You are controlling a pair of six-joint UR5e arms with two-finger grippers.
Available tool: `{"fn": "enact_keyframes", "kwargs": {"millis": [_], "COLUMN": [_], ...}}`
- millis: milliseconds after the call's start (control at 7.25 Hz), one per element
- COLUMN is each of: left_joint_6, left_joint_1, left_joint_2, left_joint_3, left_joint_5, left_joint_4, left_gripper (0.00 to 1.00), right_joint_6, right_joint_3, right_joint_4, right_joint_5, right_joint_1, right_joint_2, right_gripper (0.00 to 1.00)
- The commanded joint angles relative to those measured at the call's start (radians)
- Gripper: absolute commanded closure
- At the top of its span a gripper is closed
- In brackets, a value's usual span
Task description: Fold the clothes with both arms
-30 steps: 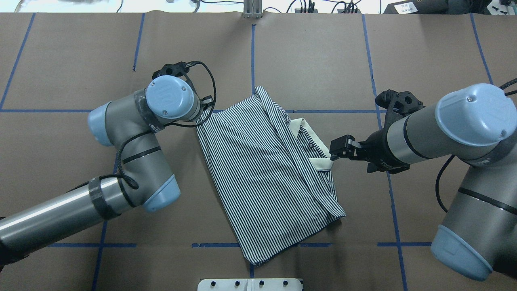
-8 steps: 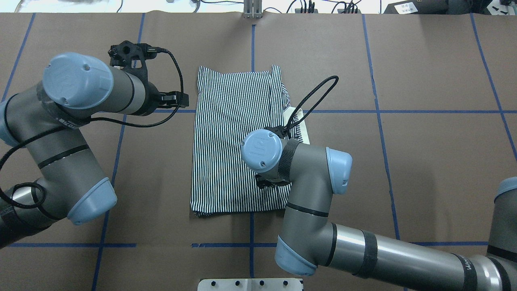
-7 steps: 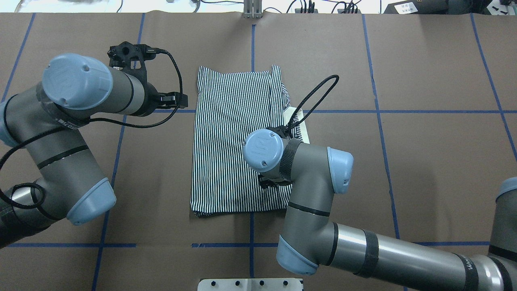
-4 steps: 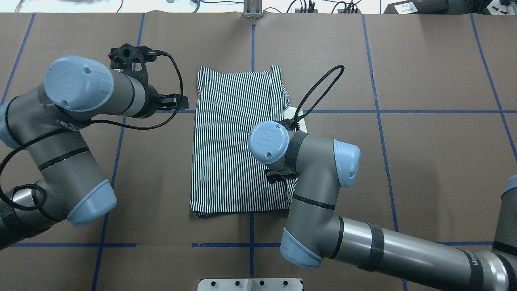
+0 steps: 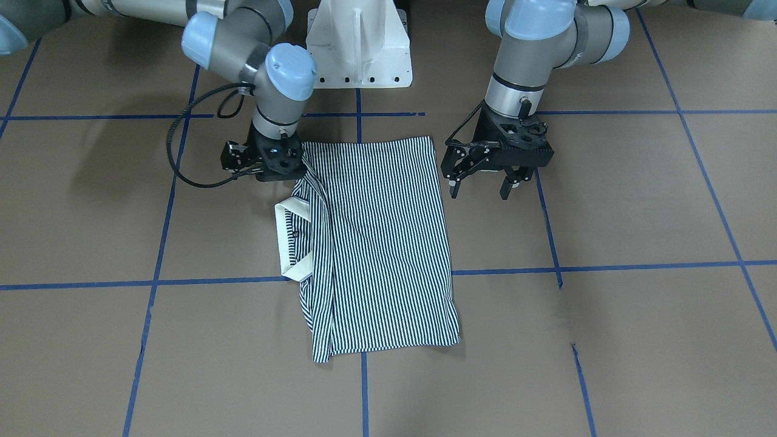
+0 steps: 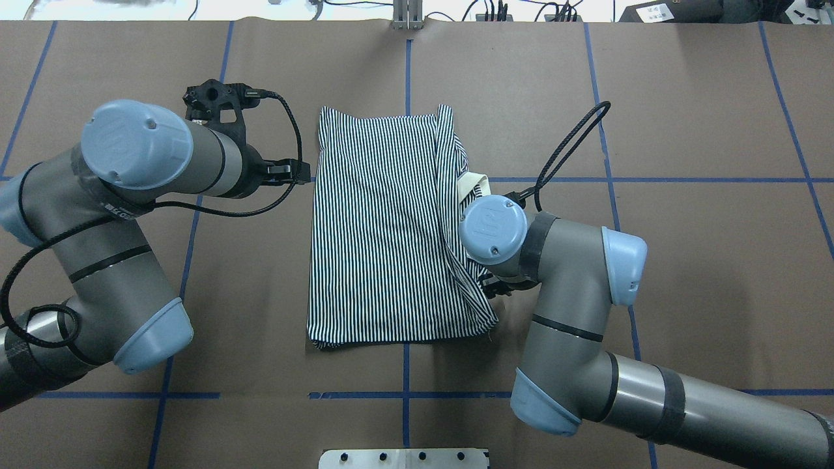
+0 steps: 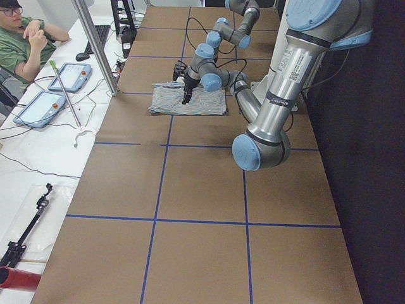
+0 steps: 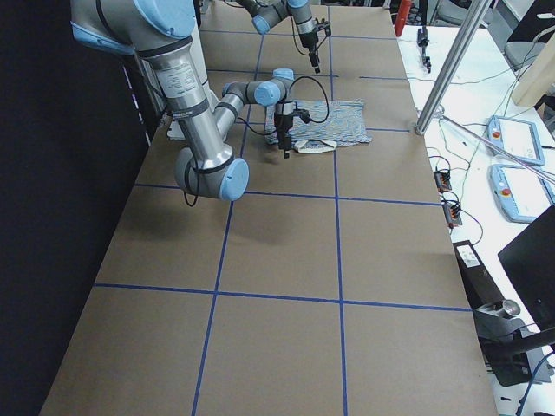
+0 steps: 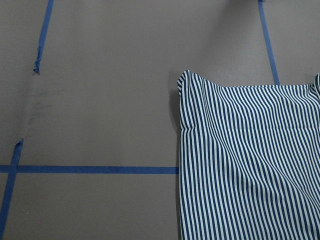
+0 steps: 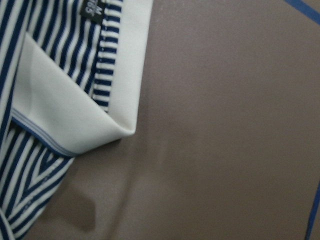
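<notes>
The navy-and-white striped polo shirt (image 5: 382,243) lies folded into a long rectangle on the brown table and also shows in the overhead view (image 6: 384,228). Its cream collar (image 5: 290,240) sticks out on the robot's right side and shows in the upper left of the right wrist view (image 10: 75,100). My right gripper (image 5: 276,173) is low at the shirt's near right corner and is open; in the overhead view (image 6: 498,288) the wrist mostly hides it. My left gripper (image 5: 479,185) is open and empty, just off the shirt's left edge. The left wrist view shows the shirt's far left corner (image 9: 250,165).
The white pedestal base (image 5: 358,42) stands at the robot's side of the table. Blue tape lines (image 6: 407,71) cross the brown surface. A seated operator (image 7: 25,44) and a metal post (image 7: 95,44) are past the table's far edge.
My right arm has moved down. My left arm has risen and shifted slightly away from the shirt. The shirt lay slanted four seconds ago.
</notes>
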Motion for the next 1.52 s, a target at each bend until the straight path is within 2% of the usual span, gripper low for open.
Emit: {"fn": "enact_keyframes", "kwargs": {"millis": [0,138,414,1379], "left_joint_6": [-0.008,-0.003,0.001,0.0], "left_joint_1": [0.008,0.008,0.008,0.005], "left_joint_2": [0.003,0.006,0.007,0.009], "left_joint_3": [0.0,0.0,0.0,0.001], "left_joint_5": [0.0,0.0,-0.003,-0.008], "left_joint_4": [-0.001,-0.001,-0.001,-0.003], "left_gripper": [0.0,0.0,0.0,0.0], "right_joint_6": [-0.011,-0.003,-0.008,-0.011], "right_joint_3": [0.004,-0.031,-0.17,-0.185], "right_joint_4": [0.002,0.046,0.122,0.113], "right_joint_5": [0.0,0.001,0.001,0.035], "right_joint_1": [0.005,0.005,-0.015,-0.017], "right_joint_2": [0.061,0.115,0.195,0.149], "right_gripper": [0.0,0.0,0.0,0.0]}}
